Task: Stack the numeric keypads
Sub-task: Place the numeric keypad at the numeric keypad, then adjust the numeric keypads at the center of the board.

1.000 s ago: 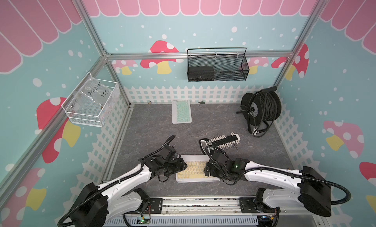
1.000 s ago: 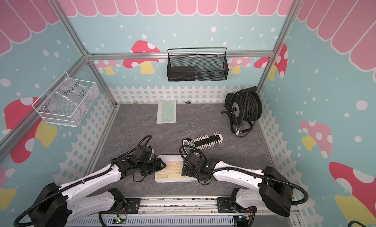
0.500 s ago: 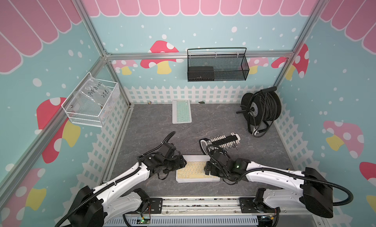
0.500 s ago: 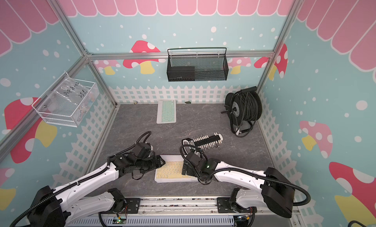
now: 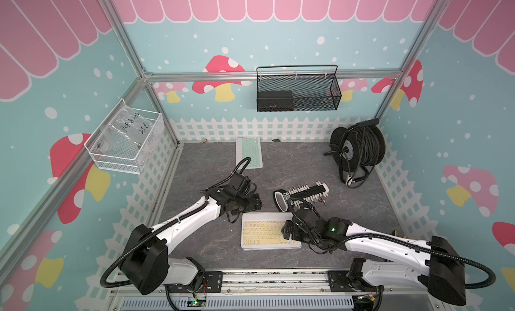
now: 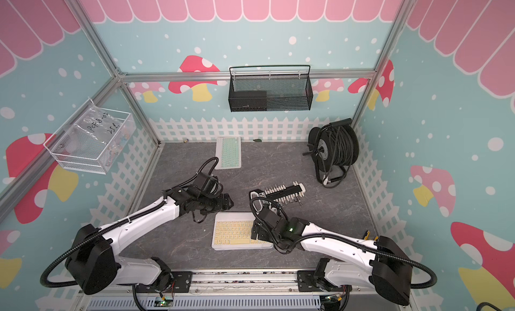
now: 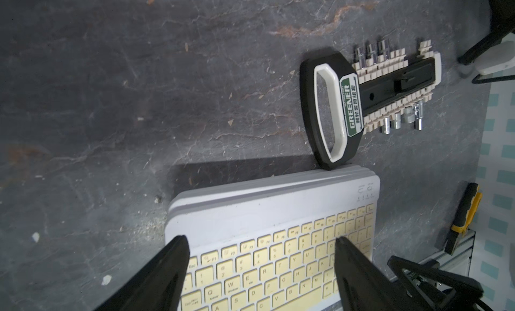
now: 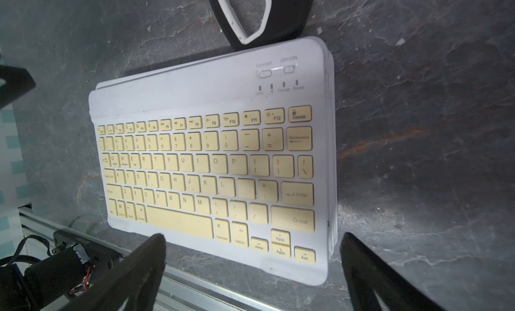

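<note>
Grippers spread wide at yellow-topped keypad stack (image 5: pixel 264 231), nothing held.

Left gripper (image 5: pixel 254 204), jaws well apart, touching nothing, just behind the rear left corner of the keypad stack; right gripper (image 5: pixel 287 232) fully spread above the stack's right end, empty too. Stack at the table's (image 5: pixel 209 184) front centre: white frames squared up, yellow keys on top, rear edge right beside the socket holder's (image 5: pixel 306 194) handle. One mint-keyed keypad (image 5: pixel 249 152) apart by the back fence (image 5: pixel 250 127). Since a second ago: left gripper drawn back off the stack's left edge, right gripper raised slightly.
</note>
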{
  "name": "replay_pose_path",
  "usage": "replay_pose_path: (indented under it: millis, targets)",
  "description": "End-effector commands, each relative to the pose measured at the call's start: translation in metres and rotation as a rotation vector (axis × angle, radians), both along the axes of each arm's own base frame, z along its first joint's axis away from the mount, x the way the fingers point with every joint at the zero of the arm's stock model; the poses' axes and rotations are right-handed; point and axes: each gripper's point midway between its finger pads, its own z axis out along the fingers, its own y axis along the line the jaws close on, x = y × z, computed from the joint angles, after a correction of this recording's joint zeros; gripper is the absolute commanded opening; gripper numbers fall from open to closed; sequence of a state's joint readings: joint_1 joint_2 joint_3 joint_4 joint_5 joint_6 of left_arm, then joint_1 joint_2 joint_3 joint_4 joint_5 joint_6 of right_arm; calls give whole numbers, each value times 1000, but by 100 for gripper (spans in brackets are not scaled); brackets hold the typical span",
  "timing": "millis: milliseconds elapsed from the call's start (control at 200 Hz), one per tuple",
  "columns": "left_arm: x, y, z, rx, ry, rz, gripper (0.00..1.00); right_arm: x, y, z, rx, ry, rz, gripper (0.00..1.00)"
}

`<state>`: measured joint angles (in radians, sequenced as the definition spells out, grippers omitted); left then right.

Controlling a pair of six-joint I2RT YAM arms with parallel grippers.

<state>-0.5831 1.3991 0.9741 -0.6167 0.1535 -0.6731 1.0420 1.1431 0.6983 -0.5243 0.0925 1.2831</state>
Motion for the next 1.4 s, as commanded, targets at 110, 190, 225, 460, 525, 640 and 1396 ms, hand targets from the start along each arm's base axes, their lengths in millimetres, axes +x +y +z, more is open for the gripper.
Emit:
replay_pose_path:
  millis: [110, 190, 225, 460, 525, 640, 1396]
  targets:
    - [17, -14, 0, 11, 10, -63, 84, -37, 10, 4, 1, 76, 52, 100]
    - [22, -19, -2, 4, 18, -68, 84, -48, 19, 5, 24, 82, 53, 100]
    - [23, -21, -2, -1, 16, -70, 84, -52, 22, 5, 28, 83, 56, 100]
    - [32, -33, -11, -24, 45, -81, 84, -57, 43, 5, 91, 61, 77, 100]
    - [34, -37, -10, -34, 46, -82, 84, -55, 48, 3, 95, 53, 74, 100]
    - [38, -41, -12, -52, 56, -73, 84, -55, 58, -5, 96, 56, 95, 99]
    - [32, -50, -29, -85, 131, -75, 83, -61, 82, -31, 83, 78, 158, 100]
